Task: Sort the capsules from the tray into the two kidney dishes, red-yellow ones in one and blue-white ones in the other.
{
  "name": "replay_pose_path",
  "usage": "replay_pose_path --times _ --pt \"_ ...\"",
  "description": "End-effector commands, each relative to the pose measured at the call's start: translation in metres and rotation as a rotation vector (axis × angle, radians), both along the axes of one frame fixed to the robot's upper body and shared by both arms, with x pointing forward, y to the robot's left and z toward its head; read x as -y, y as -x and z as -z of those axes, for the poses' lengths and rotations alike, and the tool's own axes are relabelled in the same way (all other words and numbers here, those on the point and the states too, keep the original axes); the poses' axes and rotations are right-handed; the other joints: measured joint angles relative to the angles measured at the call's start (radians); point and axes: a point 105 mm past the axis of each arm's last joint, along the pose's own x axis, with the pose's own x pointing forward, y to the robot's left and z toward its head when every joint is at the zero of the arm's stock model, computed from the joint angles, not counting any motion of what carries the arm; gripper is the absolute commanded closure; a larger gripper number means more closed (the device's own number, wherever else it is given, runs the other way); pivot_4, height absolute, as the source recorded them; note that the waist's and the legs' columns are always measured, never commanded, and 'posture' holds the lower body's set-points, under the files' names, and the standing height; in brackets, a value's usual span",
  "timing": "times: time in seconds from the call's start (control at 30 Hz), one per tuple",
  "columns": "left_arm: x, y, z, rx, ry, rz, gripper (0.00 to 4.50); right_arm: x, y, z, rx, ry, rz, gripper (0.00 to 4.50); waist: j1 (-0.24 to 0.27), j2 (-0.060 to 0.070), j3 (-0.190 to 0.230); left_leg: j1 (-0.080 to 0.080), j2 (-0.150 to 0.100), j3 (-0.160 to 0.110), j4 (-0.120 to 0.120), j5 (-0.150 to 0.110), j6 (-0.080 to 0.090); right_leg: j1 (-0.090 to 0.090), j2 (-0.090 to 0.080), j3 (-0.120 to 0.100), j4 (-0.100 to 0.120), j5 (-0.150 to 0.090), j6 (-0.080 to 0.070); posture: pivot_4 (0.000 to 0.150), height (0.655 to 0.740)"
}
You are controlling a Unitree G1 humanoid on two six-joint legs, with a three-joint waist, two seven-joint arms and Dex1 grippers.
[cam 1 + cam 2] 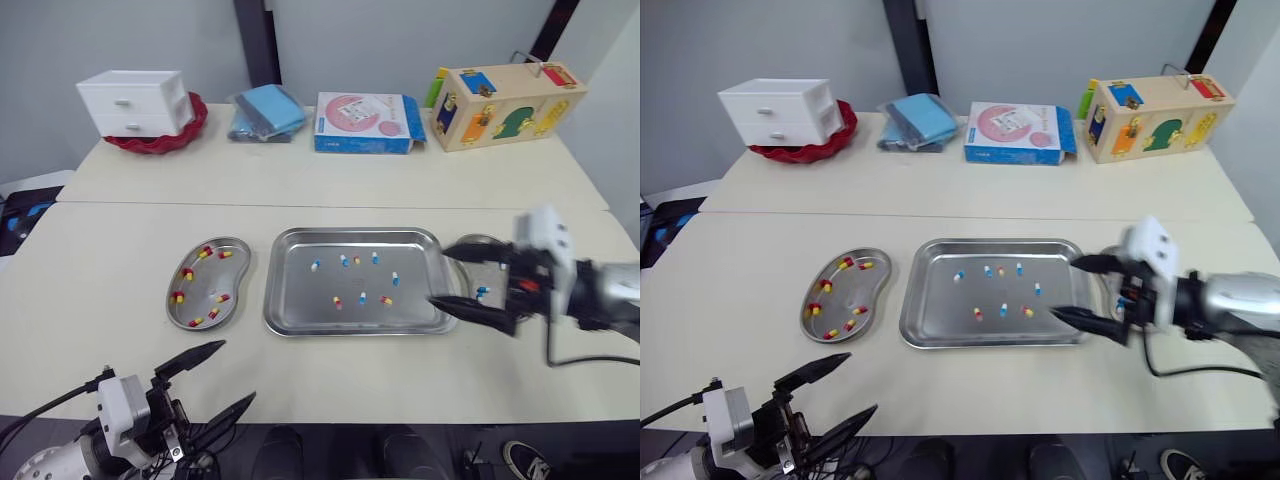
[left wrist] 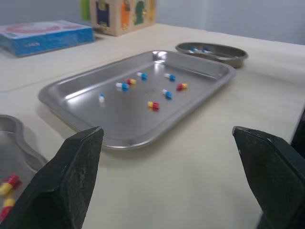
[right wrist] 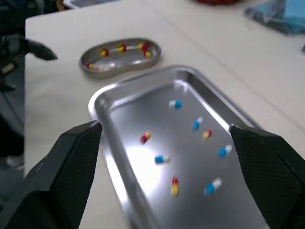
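Observation:
A steel tray (image 1: 300, 285) lies mid-table with several loose capsules, blue-white ones (image 1: 315, 265) and red-yellow ones (image 1: 337, 300). Left of it, a kidney dish (image 1: 245, 262) holds several red-yellow capsules. The other kidney dish (image 2: 238, 56) sits at the tray's right end, with blue-white capsules (image 1: 482, 292) in it. My right gripper (image 1: 440, 275) is open and empty, hanging over the tray's right edge and partly covering that dish. My left gripper (image 1: 237, 371) is open and empty near the table's front edge, short of the left dish.
Along the back of the table stand a white drawer box (image 1: 135, 100) on a red basket (image 1: 160, 140), a blue cloth packet (image 1: 265, 112), a blue and pink carton (image 1: 365, 122) and a wooden toy box (image 1: 505, 105). A black cable (image 1: 560, 360) loops under my right arm.

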Motion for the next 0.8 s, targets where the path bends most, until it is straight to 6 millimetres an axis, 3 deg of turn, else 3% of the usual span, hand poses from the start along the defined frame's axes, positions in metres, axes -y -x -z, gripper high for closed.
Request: replay_pose_path --times 0.03,0.33,0.67,0.8 --pt "0.005 -0.003 0.001 0.026 0.021 -0.085 0.01 -0.027 -0.022 0.013 -0.028 -0.001 0.046 0.00 -0.005 -0.001 0.000 0.000 0.000 0.000 0.000 0.000 0.000 0.000 0.000 0.000 0.000 0.000 0.000 0.150 0.7400" --pt "0.004 -0.002 0.008 -0.006 0.038 -0.151 0.01 -0.091 -0.065 0.042 -0.010 0.110 0.071 0.00 -0.006 0.000 -0.001 -0.012 0.000 -0.002 0.000 0.001 0.000 -0.016 0.000 -0.002 0.008 0.001 -0.001 0.150 0.7400" --pt "0.001 -0.002 0.010 -0.026 0.064 -0.179 0.01 -0.123 -0.081 0.067 -0.020 0.197 0.055 0.00 -0.006 0.000 -0.001 -0.013 0.000 -0.003 0.000 0.001 0.000 -0.016 0.000 -0.004 0.008 0.000 -0.001 0.150 0.7400" --pt "-0.002 0.000 0.012 -0.028 0.062 -0.185 0.00 -0.127 -0.088 0.072 -0.018 0.206 0.089 1.24 -0.007 0.000 0.000 -0.013 0.000 -0.003 0.000 0.001 0.000 -0.016 0.000 -0.004 0.008 0.000 -0.001 0.150 0.7400"
